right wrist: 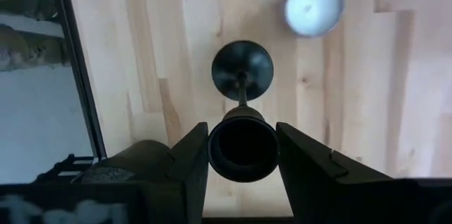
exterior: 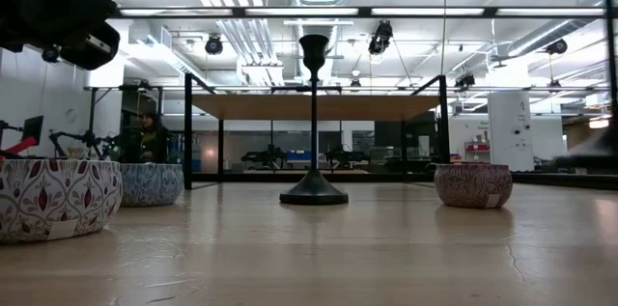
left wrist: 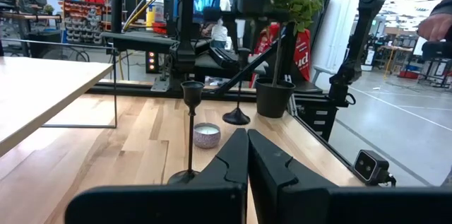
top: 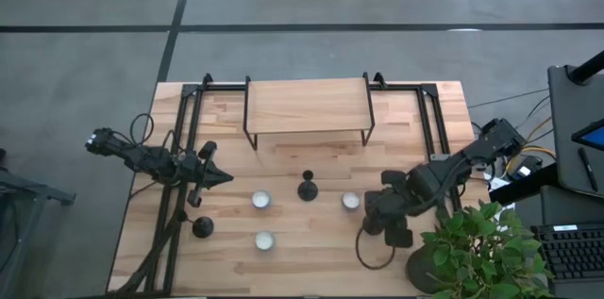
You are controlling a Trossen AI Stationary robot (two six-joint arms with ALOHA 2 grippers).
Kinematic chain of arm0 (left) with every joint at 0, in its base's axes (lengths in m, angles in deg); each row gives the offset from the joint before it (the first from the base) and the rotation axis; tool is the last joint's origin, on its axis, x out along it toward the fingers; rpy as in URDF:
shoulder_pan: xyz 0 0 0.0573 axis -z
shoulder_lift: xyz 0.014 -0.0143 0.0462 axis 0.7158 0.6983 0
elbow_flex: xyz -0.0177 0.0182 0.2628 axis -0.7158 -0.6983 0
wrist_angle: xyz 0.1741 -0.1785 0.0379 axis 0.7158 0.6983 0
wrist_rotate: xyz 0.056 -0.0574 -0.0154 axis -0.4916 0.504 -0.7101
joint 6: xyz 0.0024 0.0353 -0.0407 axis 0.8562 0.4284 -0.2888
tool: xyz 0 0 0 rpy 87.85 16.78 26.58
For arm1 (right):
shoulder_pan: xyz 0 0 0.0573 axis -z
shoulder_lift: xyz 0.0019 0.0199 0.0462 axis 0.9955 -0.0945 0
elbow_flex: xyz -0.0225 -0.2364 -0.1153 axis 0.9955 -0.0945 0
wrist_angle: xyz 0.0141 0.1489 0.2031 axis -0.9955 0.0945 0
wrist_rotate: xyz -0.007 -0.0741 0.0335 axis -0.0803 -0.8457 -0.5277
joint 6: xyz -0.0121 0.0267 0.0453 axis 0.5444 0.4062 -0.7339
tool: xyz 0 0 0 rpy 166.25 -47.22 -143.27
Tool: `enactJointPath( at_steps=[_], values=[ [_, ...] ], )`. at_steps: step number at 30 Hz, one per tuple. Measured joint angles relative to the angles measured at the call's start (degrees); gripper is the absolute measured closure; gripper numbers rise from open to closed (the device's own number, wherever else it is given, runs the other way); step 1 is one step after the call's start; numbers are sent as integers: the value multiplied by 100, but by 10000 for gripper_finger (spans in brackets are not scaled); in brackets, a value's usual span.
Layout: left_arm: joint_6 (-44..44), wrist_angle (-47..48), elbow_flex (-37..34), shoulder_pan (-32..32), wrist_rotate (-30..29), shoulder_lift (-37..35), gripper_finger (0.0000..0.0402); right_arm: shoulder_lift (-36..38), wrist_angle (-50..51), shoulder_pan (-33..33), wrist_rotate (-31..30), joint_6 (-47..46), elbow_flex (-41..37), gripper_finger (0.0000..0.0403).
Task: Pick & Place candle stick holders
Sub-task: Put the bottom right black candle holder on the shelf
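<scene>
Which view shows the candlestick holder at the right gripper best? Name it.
Right wrist view: the candlestick holder fills the middle, its cup clamped between the right gripper's fingers. Left wrist view shows it far off, side-on. High view: the gripper hides most of it. Low view: cannot make it out.

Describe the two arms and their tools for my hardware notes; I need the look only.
Both arms are dark, near black, built of chunky jointed links with black cables looping alongside. The left tool ends in two flat, angular black fingers. The right tool has two broad, wedge-shaped dark fingers. Blurred white markings show on the right tool.
</scene>
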Motion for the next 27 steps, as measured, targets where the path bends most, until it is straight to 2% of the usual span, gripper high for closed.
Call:
enactJointPath(
  at_steps=[10,17,27],
  values=[
    [0,0,2,2,0,2,399,0,973,1161,19,717,1071,256],
    [-1,0,0,0,0,2,399,0,980,2020,67,1082,1639,255],
    [0,0,2,2,0,2,399,-4,981,3280,54,1353,2021,255]
  ],
)
